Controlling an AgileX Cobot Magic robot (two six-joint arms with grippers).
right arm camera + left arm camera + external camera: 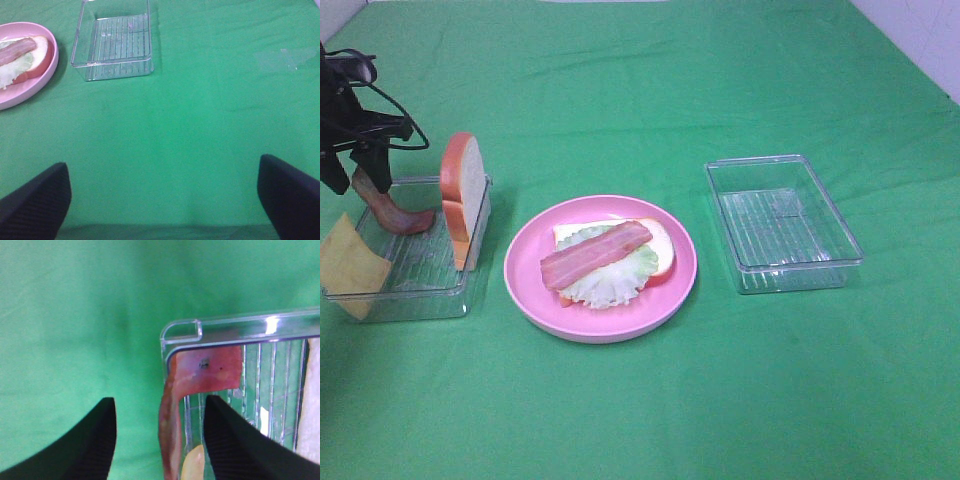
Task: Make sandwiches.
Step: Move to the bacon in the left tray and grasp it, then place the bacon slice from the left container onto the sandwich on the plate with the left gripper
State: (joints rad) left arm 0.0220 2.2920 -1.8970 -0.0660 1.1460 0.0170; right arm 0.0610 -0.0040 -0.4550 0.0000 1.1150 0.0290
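A half-built sandwich lies on the pink plate (532,300): a bread slice (663,252), lettuce (610,282) and a bacon strip (595,254) on top. In the left clear tray (410,300) a second bacon strip (392,212) leans against the far wall. Beside it stand an upright bread slice (460,185) and a yellow cheese square (350,265). My left gripper (355,178) hangs over that tray. Its jaws straddle this bacon strip (172,435) with a gap showing on each side. My right gripper (162,200) is open over bare cloth, holding nothing.
An empty clear tray (850,240) stands right of the plate, and the right wrist view shows this tray (115,45) beside the plate (50,65). Green cloth covers the whole table. White wall shows at the far right corner.
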